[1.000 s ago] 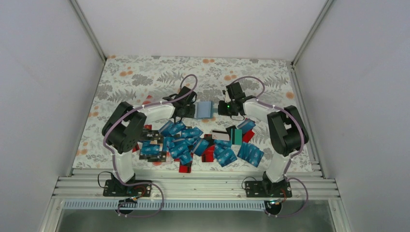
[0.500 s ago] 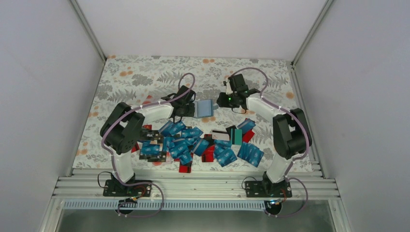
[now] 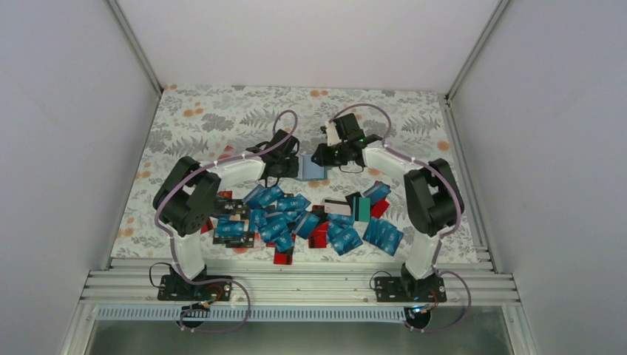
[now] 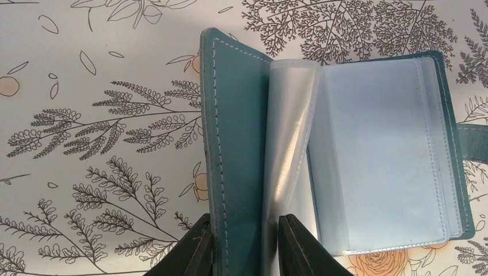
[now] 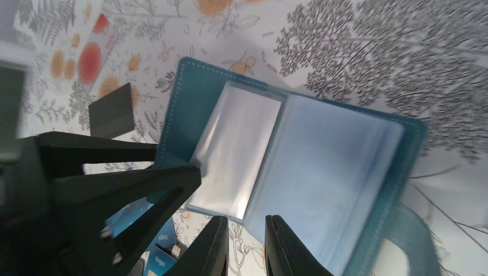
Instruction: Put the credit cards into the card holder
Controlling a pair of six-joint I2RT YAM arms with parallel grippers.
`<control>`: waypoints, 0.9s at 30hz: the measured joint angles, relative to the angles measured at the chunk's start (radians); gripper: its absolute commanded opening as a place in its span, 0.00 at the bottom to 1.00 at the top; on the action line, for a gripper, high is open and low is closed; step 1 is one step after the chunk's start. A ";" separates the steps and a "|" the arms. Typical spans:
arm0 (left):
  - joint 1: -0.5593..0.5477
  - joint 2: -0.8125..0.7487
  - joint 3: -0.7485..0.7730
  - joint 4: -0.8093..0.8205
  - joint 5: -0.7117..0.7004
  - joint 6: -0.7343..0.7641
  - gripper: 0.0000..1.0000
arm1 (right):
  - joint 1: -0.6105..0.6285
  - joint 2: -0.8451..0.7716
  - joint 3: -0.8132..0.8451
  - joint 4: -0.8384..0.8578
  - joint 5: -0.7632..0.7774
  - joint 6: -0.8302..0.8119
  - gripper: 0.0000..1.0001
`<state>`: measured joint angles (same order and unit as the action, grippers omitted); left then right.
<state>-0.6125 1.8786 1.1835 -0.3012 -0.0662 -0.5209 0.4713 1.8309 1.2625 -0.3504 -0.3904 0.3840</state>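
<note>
The card holder point(image 3: 313, 168) lay open on the flowered tablecloth point(image 3: 222, 118), near the middle of the table and just beyond the heap of credit cards point(image 3: 296, 218). The cards sat spread in a loose band nearer the arm bases, mostly blue, with some red and black among them and one teal-green card point(image 3: 362, 208) toward the right end; none was in the holder.

The left gripper point(image 4: 244, 247) reached in from the left and was clamped on the holder's left teal cover, one finger on each side of that flap at its near edge. Beside the grip, one clear plastic sleeve point(image 4: 288, 144) stood curled up from the spine, and the other sleeves lay flat over the right half. A teal strap point(image 4: 475, 144) stuck out past the holder's right edge.

The right gripper point(image 5: 246, 244) hung over the holder from the right and far side. Its claw was narrow, the fingers only slightly parted, with bare cloth showing between them. The tips sat at the edge of the sleeves, possibly touching it, though the blurred wrist view left that unclear
</note>
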 measured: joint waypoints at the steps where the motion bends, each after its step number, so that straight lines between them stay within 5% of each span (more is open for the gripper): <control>1: 0.000 0.000 0.000 0.000 0.000 0.000 0.26 | 0.005 0.023 0.008 0.006 -0.007 0.000 0.17; 14: 0.005 0.000 -0.006 0.002 -0.004 -0.011 0.28 | -0.006 0.181 0.028 -0.002 0.045 -0.001 0.17; 27: 0.049 -0.046 -0.090 -0.077 -0.171 -0.027 0.65 | -0.014 0.181 0.017 0.022 0.027 -0.002 0.16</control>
<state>-0.5636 1.8324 1.0935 -0.3779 -0.2367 -0.5484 0.4568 2.0117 1.2793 -0.3283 -0.3630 0.3820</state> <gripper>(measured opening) 0.562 0.164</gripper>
